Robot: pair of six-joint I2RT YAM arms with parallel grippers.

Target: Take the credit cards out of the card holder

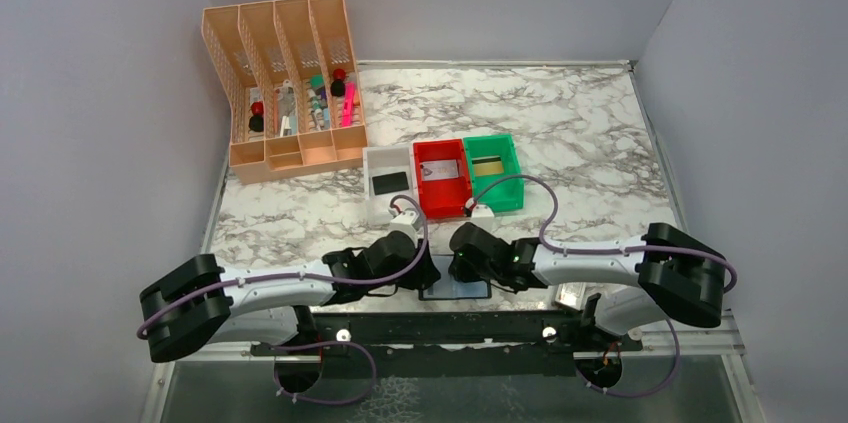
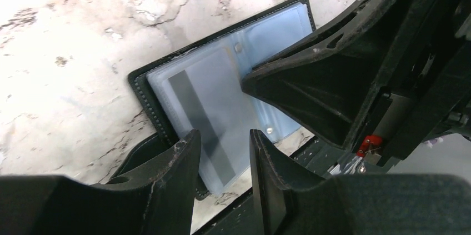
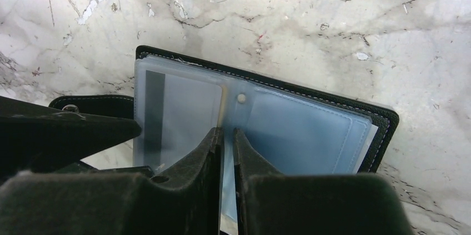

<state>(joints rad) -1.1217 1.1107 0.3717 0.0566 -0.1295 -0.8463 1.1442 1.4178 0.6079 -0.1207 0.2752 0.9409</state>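
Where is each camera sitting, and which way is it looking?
Top: above and behind the robot, looking down at the table; the left arm and right arm reach toward the holder.
Left wrist: on the left arm, low over the open holder, looking past the left claw; the right claw shows too.
Right wrist: on the right arm, looking down past the right claw at the holder; the left claw shows too.
Shared: both wrist views show the holder and the other arm's claw.

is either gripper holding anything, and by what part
Right gripper: jaws nearly shut around a clear sheet of the card holder, at its middle seam; whether it grips cannot be told. Left gripper: open, holding nothing.
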